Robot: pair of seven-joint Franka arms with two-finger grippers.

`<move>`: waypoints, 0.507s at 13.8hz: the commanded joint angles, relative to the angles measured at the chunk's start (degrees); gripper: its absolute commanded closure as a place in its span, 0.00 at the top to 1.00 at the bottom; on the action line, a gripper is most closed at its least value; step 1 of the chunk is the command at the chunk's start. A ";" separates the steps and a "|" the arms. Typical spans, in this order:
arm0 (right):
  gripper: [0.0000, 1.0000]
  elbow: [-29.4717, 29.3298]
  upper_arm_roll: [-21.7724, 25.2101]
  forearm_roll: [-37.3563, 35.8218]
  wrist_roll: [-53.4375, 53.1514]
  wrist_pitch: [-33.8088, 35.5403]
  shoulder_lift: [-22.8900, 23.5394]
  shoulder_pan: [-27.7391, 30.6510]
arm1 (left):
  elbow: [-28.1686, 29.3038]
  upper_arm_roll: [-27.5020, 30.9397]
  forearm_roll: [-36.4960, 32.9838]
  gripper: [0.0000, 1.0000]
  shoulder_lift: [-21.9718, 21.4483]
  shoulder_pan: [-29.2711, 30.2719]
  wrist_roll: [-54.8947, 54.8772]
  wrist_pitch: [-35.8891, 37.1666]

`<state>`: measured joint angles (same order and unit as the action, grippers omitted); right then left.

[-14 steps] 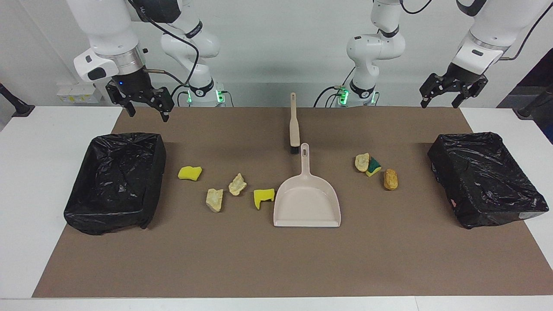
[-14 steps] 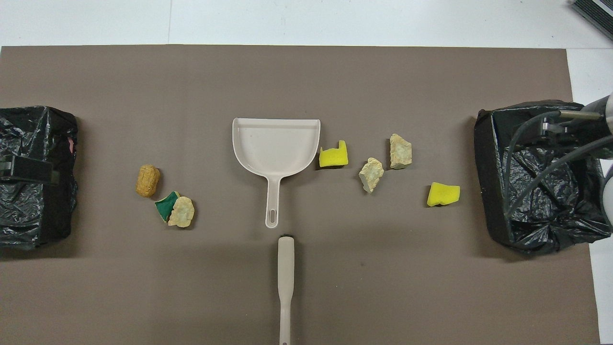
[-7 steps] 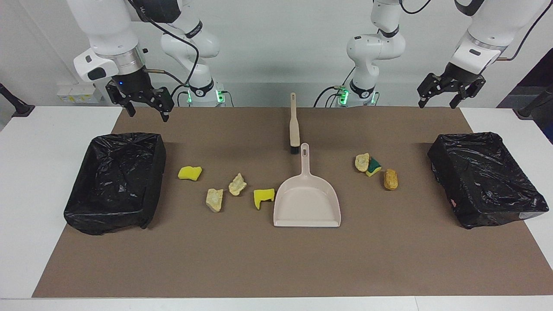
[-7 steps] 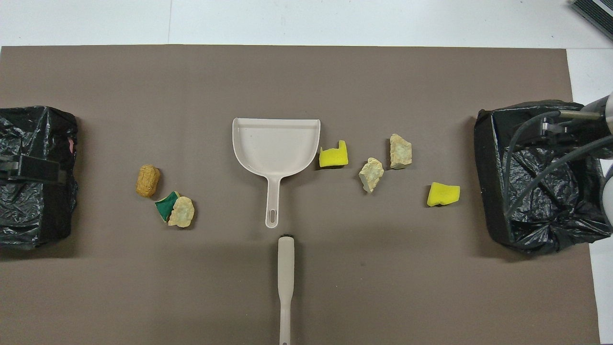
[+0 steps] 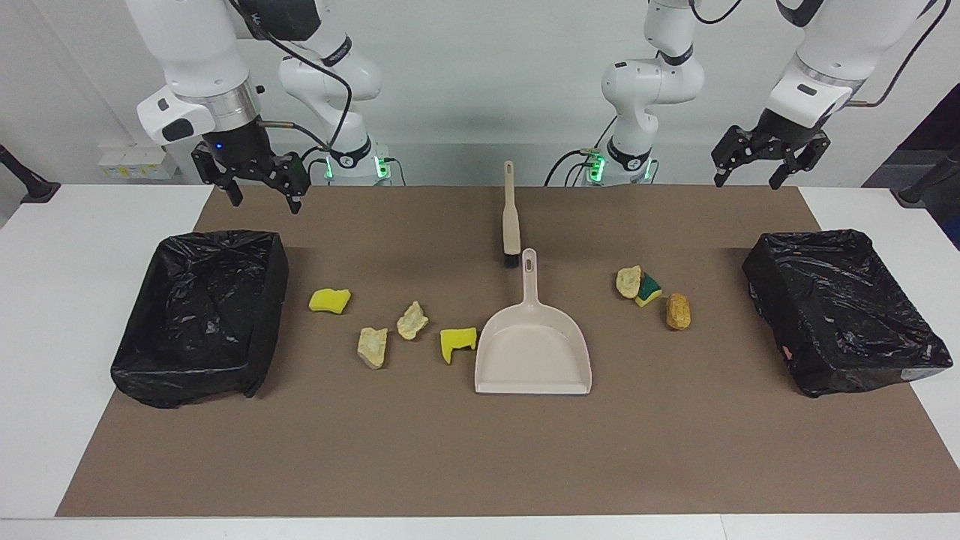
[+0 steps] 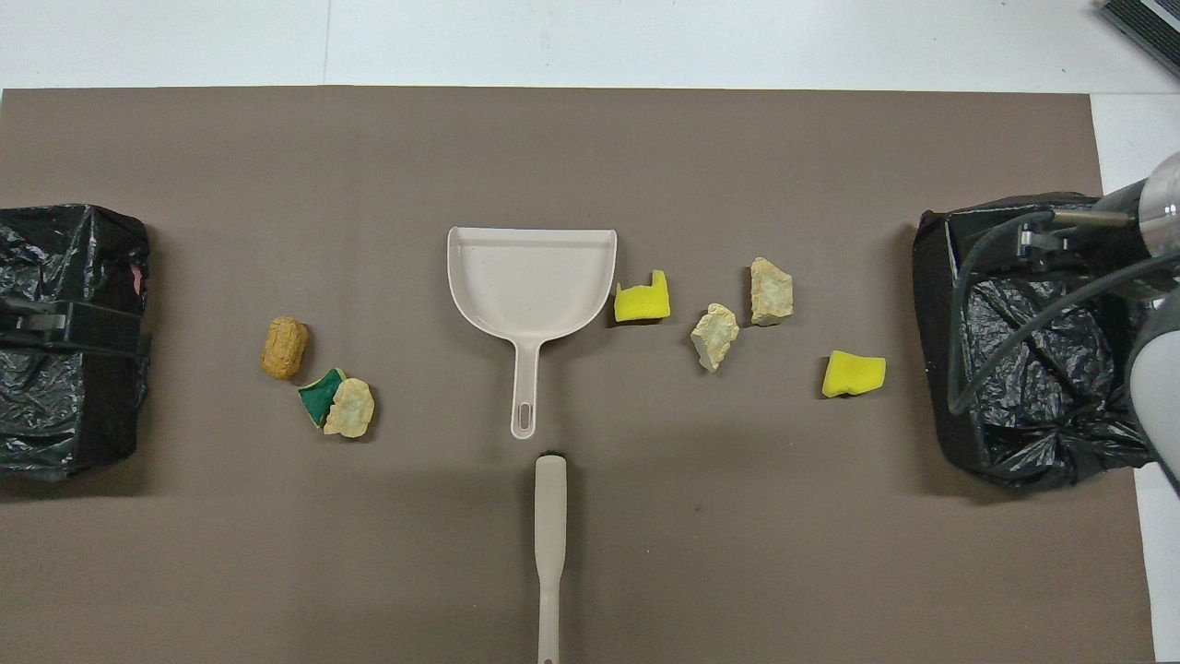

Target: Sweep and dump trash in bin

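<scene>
Overhead view shows the trash strewn on the mat either side of the dustpan, whose handle points at the robots, in line with the brush lying lengthwise just nearer them. Both tools sit midway between the arms. The right gripper hangs wide open near one lined bin and the left gripper wide open near the other bin, both empty, so either likely reaches inward.
</scene>
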<state>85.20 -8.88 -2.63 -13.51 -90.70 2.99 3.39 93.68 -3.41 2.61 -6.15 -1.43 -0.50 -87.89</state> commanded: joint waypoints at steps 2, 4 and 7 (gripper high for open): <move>1.00 0.50 -0.26 0.61 -5.01 -5.17 2.54 -4.17 | 1.51 0.77 0.64 1.00 -1.06 -2.08 0.85 -2.62; 1.00 -1.42 -0.17 -0.27 -10.20 -6.41 6.75 -9.95 | 1.42 0.77 0.72 1.00 -0.62 -2.17 0.93 -5.61; 1.00 -8.88 -0.08 -0.45 -18.72 -7.56 15.61 -16.72 | 1.25 0.77 0.73 1.00 0.08 -2.61 1.11 -8.87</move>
<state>83.57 -9.22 -2.69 -27.52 -98.40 11.74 -9.80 93.92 -3.41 2.76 -5.84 -2.78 -0.16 -94.11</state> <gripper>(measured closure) 0.000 0.000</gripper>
